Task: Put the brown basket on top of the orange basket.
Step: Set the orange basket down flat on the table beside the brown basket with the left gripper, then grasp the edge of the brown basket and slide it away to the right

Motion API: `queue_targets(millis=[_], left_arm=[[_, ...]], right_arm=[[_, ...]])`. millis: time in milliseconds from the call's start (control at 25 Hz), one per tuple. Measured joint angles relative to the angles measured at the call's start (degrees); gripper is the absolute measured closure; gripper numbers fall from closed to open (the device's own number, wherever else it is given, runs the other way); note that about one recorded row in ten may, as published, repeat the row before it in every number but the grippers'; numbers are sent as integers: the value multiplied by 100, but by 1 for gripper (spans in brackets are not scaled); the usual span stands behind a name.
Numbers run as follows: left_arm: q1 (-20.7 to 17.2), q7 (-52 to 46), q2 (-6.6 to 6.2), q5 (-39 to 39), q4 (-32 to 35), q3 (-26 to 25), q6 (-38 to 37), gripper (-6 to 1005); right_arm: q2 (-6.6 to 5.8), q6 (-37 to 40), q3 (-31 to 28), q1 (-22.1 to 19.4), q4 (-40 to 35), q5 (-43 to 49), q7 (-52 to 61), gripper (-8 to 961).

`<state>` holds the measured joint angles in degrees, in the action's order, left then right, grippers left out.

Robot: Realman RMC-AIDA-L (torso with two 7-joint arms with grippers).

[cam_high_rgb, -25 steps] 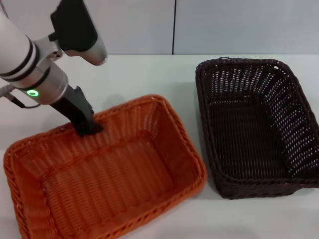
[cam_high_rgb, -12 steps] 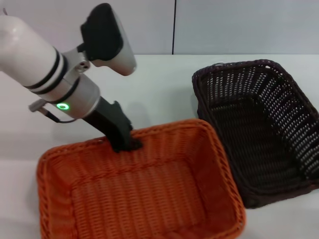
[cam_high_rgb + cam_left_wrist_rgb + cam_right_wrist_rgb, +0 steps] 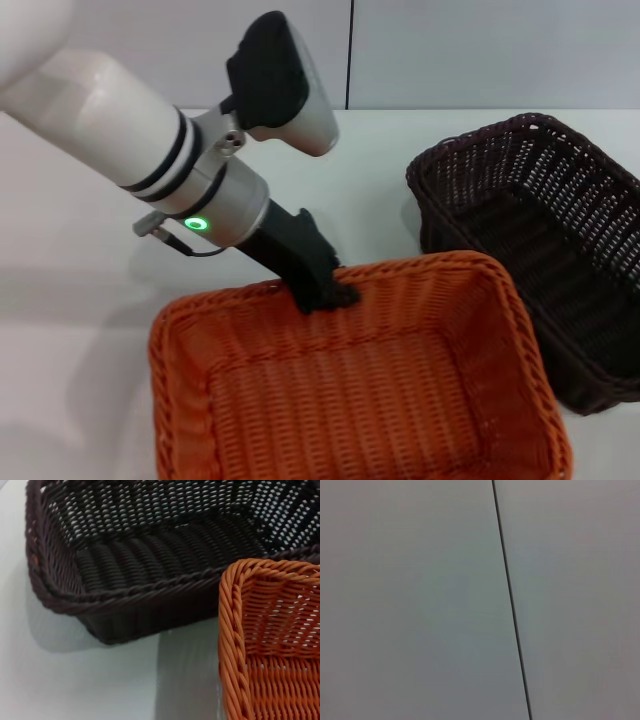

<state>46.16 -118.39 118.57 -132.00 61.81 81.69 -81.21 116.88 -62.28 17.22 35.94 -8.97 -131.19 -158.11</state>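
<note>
Two woven baskets show in the head view on a pale tabletop (image 3: pixel 90 290). The left end effector (image 3: pixel 322 288) is clenched on the far braided rim of the orange basket (image 3: pixel 350 400), its dark fingers straddling the rim's edge. That basket is bright orange, rectangular, with sloped openwork sides and a ribbed floor; it extends from the end effector toward the camera, and nothing lies inside it. The brown basket (image 3: pixel 545 240) sits to the right of the end effector and slightly beyond it, very dark, of the same woven build, tilted, with its near corner in view just right of the orange basket's right rim. Its inside holds nothing either.

From the left wrist view, the brown basket (image 3: pixel 150 565) fills the upper part, showing its braided rim, openwork walls and ribbed floor. A corner of the orange basket (image 3: pixel 270 640) is just beside its side wall, overlapping it in the view.

From the right wrist view, only a plain grey wall (image 3: pixel 420 600) with one dark seam appears; the right end effector is not shown.
</note>
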Motion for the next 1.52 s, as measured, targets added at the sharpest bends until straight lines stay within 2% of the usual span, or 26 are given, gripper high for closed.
queue_targets(millis=[520,920,1120,1200,1360,1520], left_arm=[[241,-396,-4,302,-288,118,335,823],[245,-670,-31,275,-188,53,218,570],[52,-799,-41,245,143,-4,587,440],[-42,-801,-44,241,249,-76,754,372],[-260,-754,-45,265,435,-184,1120,236],[-546,-747,-36,326,769,-197,1517,186]], right_arm=[[-59,41,12,9,10,15,0,371],[-69,77,303,11,-80,15,0,371],[-95,477,939,10,-541,20,548,372],[-220,701,1450,-25,-779,32,1069,372],[-613,793,2255,-40,-1076,382,2048,372],[-990,761,2566,-16,-1816,1803,3481,373]])
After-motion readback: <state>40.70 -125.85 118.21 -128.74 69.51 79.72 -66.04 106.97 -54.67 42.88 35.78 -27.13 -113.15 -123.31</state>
